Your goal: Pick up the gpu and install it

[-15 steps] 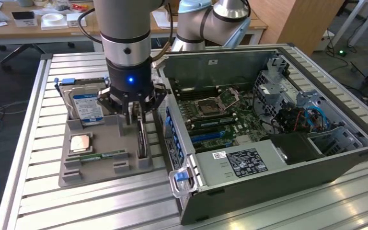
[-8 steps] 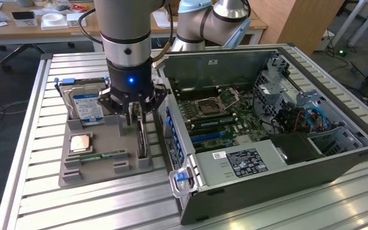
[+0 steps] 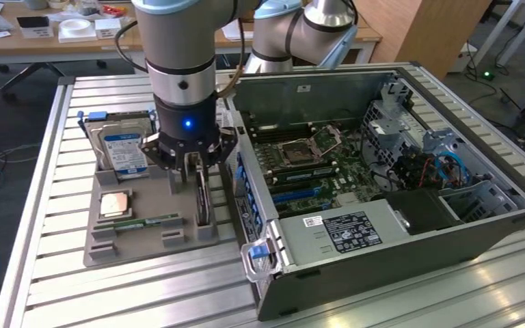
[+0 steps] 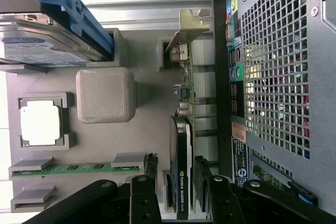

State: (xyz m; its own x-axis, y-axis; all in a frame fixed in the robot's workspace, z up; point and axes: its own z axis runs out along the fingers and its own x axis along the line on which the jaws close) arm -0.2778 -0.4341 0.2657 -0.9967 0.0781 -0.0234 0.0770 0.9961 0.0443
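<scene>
Green-boarded with a black cooler, the gpu [image 4: 181, 182] stands on edge in the grey plastic tray [image 4: 142, 129] beside the open metal computer case [image 4: 283, 77], top edge free; the black gripper [image 4: 176, 163] straddles it, fingers [image 4: 150, 174] spread, seemingly not touching.

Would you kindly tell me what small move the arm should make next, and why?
Probably close the pincer on the graphics card: its fingers sit on either side of it, seemingly not yet touching, while it stands on edge in the gray tray.
</scene>
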